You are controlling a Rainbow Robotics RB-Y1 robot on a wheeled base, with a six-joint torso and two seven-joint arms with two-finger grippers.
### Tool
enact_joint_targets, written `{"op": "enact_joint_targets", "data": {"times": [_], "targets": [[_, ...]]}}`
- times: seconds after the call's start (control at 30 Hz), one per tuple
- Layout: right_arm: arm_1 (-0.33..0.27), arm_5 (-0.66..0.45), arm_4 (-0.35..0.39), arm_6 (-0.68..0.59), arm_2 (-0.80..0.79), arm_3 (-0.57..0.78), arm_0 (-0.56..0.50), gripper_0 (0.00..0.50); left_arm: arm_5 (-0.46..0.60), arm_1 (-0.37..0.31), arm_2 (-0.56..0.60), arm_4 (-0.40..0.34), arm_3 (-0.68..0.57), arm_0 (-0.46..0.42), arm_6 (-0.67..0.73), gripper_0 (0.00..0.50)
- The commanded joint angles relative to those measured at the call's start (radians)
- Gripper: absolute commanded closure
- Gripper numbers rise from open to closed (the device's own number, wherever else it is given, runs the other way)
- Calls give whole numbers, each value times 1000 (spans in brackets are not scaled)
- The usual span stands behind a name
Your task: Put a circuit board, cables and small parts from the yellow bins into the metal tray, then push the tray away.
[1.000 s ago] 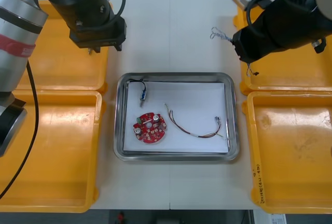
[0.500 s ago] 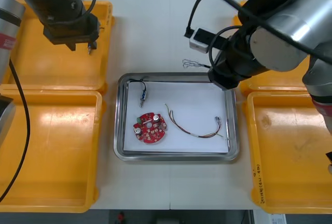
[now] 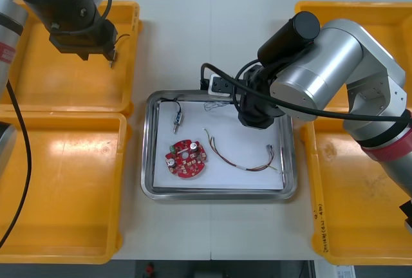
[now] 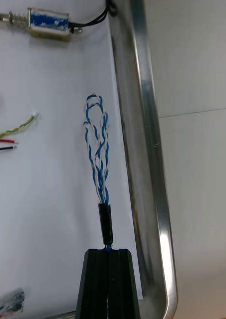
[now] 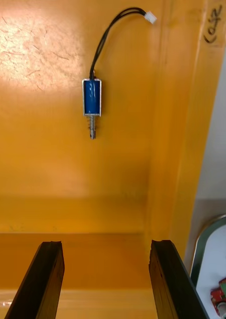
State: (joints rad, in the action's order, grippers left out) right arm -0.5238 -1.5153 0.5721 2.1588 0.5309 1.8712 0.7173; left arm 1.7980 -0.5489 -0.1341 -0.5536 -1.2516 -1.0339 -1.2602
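Note:
The metal tray (image 3: pixel 219 194), white inside, holds a round red circuit board (image 3: pixel 185 159), a red and yellow cable (image 3: pixel 241 159) and a small metal part (image 3: pixel 176 118) on black wires. My right gripper (image 3: pixel 230 106) hangs over the tray's far side. In the right wrist view this gripper (image 4: pixel 108 251) is shut on a twisted blue and white cable (image 4: pixel 98 154), whose loops lie over the white floor beside the tray's rim (image 4: pixel 142 149). My left gripper (image 5: pixel 107 246) stands open above the far left yellow bin (image 5: pixel 43 174), short of a small blue metal part (image 5: pixel 92 99).
Two yellow bins flank the tray on each side; the near left bin (image 3: pixel 61 188) and the near right bin (image 3: pixel 360 188) look bare. The left arm (image 3: pixel 80 17) stands over the far left bin (image 3: pixel 38 91). Bare table lies beyond the tray.
The right arm has swung from the far right bin to above the tray's far side, carrying the blue and white cable. The left arm shifted left over its bin.

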Motion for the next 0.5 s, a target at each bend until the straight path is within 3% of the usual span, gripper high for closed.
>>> {"op": "enact_joint_targets", "data": {"times": [0.03,0.27,0.5], "targets": [[13,14,-1,47,6,-23,-12,500,-75,-39,42,34,52,-21,-44,0],[11,49,-5,136,9,-86,-25,500,-195,-37,44,44,127,-23,-96,0],[7,49,-3,141,40,-98,-42,500,-289,-36,44,41,167,-21,-107,0]]}}
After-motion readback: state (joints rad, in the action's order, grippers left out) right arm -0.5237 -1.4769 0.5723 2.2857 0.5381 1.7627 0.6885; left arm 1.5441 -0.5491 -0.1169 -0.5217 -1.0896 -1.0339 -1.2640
